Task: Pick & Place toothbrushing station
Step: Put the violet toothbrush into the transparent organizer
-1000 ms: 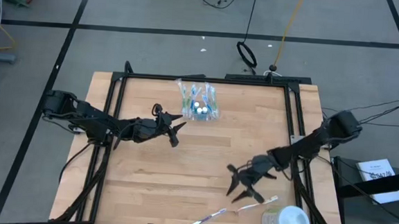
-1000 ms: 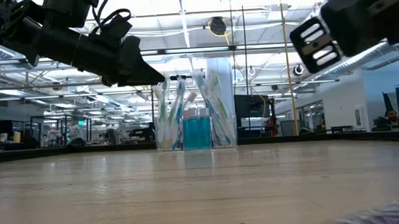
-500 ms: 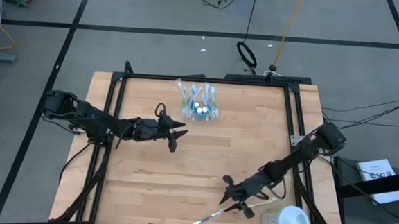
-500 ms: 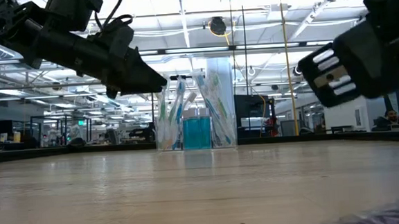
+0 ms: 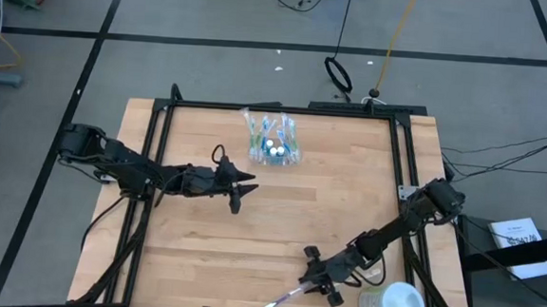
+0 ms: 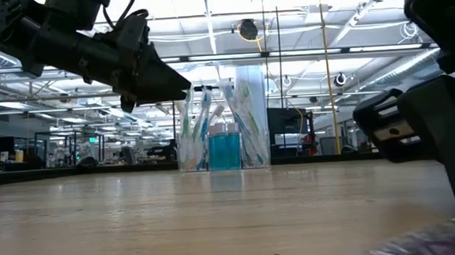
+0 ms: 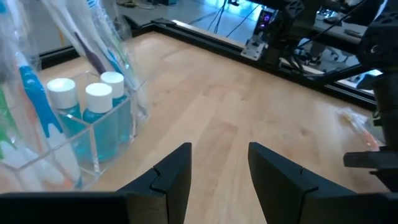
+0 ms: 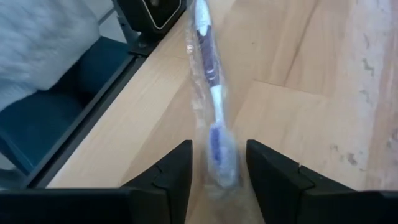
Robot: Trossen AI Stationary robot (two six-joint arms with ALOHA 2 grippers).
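The left gripper point(image 5: 240, 187) has stayed in its place over the middle of the bench, fingers spread and holding nothing, just beside the clear cup point(image 5: 272, 141). This cup stands near the far edge with toothbrushes and blue tubes point(image 7: 93, 118) inside. The right gripper point(image 5: 320, 276) has come down toward the near edge in the last second (its fingers are apart) and now straddles a wrapped toothbrush point(image 8: 212, 106) lying on the wood. I judge that the grasp is the next step. A white cup point(image 5: 393, 305) sits at the near right corner.
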